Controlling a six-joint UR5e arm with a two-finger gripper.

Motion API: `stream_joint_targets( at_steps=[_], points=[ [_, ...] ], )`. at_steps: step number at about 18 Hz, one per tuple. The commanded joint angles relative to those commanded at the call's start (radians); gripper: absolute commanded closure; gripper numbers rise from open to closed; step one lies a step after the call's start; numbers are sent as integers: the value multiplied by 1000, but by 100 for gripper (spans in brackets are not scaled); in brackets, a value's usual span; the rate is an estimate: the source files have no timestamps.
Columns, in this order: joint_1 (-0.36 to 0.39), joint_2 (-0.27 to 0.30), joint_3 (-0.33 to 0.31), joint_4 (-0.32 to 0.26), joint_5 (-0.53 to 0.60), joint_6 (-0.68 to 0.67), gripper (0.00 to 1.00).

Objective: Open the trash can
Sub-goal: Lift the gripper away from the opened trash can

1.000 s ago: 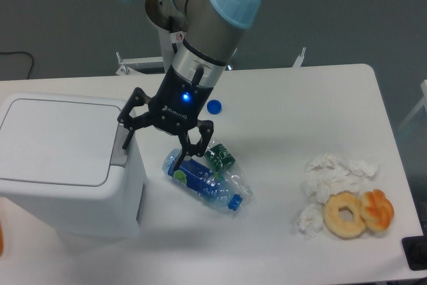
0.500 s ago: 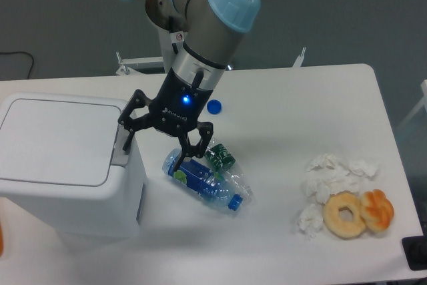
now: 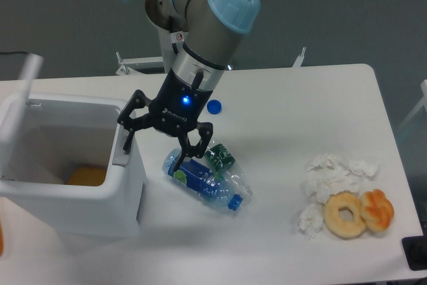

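1. Counter (image 3: 287, 98): white.
2. Trash can (image 3: 73, 198): at the left end of the counter, lid (image 3: 20, 91) swung up, orange thing inside.
3. Claw (image 3: 162, 133): fingers spread apart, empty, one fingertip at the grey tab (image 3: 121, 153).
4. Crushed bottle (image 3: 207, 181): lying just right of the can.

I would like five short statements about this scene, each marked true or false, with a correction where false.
1. The trash can has its lid swung up. True.
2. Something orange lies inside the trash can. True.
3. The gripper holds the plastic bottle. False: its jaws are spread, holding nothing.
4. The blue cap is screwed on the bottle. False: it lies apart on the table.
5. The doughnut lies beside crumpled tissues. True.
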Motion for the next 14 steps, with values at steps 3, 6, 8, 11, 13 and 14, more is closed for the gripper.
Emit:
stream_joint_targets(
  at_steps=[3, 6, 8, 11, 13, 14],
  points=[
    [8, 5, 46, -2, 2, 24, 0],
    [18, 8, 58, -2, 6, 63, 0],
    [35, 11, 60, 0, 6, 83, 0],
    [51, 23, 64, 0, 8, 129, 0],
    [72, 40, 63, 0, 9, 182, 0],
    [80, 49, 60, -3, 12, 219, 0]
  ],
)
